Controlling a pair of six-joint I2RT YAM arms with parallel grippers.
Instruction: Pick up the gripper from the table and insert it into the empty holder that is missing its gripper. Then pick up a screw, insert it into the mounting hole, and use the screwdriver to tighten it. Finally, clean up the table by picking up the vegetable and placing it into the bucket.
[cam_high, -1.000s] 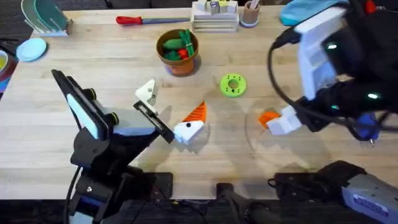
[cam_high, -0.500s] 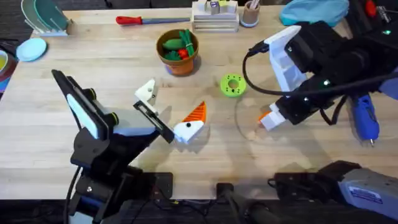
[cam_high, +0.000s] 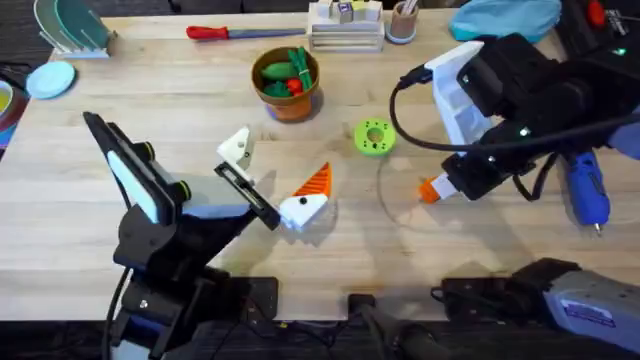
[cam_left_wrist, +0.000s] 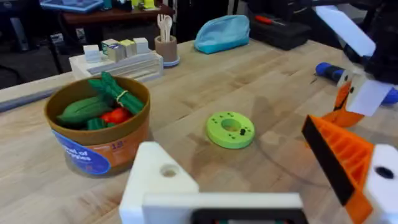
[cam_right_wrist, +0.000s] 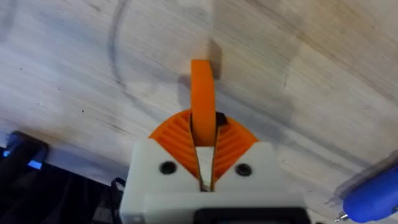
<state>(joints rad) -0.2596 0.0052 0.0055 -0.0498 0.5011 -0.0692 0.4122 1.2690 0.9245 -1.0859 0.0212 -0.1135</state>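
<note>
Wooden table (cam_high: 120, 90): left gripper (cam_high: 270, 180) spread wide, bare white holder (cam_high: 237, 148) on one side, orange finger on the other; rightward, right gripper (cam_right_wrist: 203, 140) clamped on the gripper (cam_right_wrist: 202, 99), a thin, smooth orange wedge; blue screwdriver (cam_high: 587, 193) beyond.

Screwdriver (cam_right_wrist: 370, 194) cut off at frame edge; bucket (cam_left_wrist: 99, 140) label partly readable.
</note>
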